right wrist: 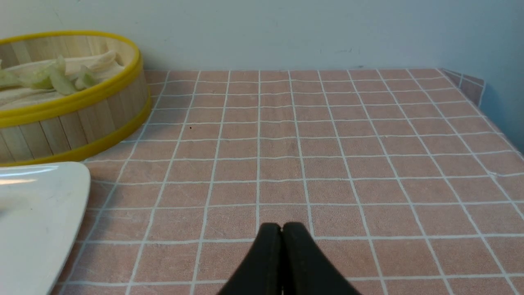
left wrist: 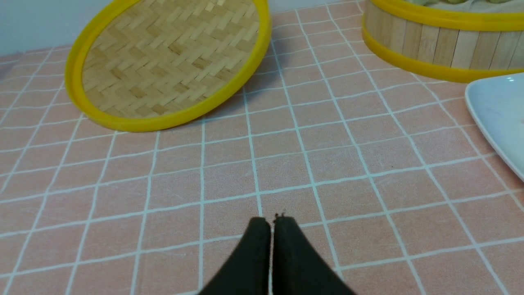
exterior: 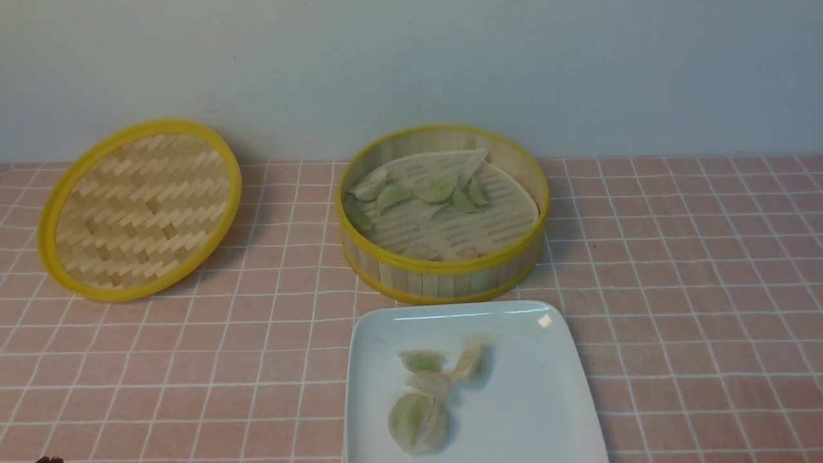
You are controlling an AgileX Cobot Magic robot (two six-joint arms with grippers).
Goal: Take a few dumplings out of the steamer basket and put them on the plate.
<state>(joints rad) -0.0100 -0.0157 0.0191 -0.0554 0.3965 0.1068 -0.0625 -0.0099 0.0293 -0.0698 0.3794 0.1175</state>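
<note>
The steamer basket [exterior: 443, 265] stands at the table's middle back, with several pale green dumplings [exterior: 437, 188] on its ridged liner. Just in front of it lies the white square plate [exterior: 533, 399]. Three small dumplings [exterior: 421, 361] sit on the plate, with a larger round green-beige one [exterior: 418, 421] beside them. Neither gripper shows in the front view. My left gripper [left wrist: 271, 221] is shut and empty over bare cloth, left of the plate [left wrist: 499, 114] and basket [left wrist: 434, 45]. My right gripper [right wrist: 281, 227] is shut and empty, right of the plate [right wrist: 37, 213] and basket [right wrist: 73, 123].
The flat woven lid [exterior: 138, 209] with a yellow rim leans at the back left. A pink checked cloth [exterior: 694, 289] covers the table. A pale wall runs along the back, and the table's right edge [right wrist: 491, 123] shows in the right wrist view.
</note>
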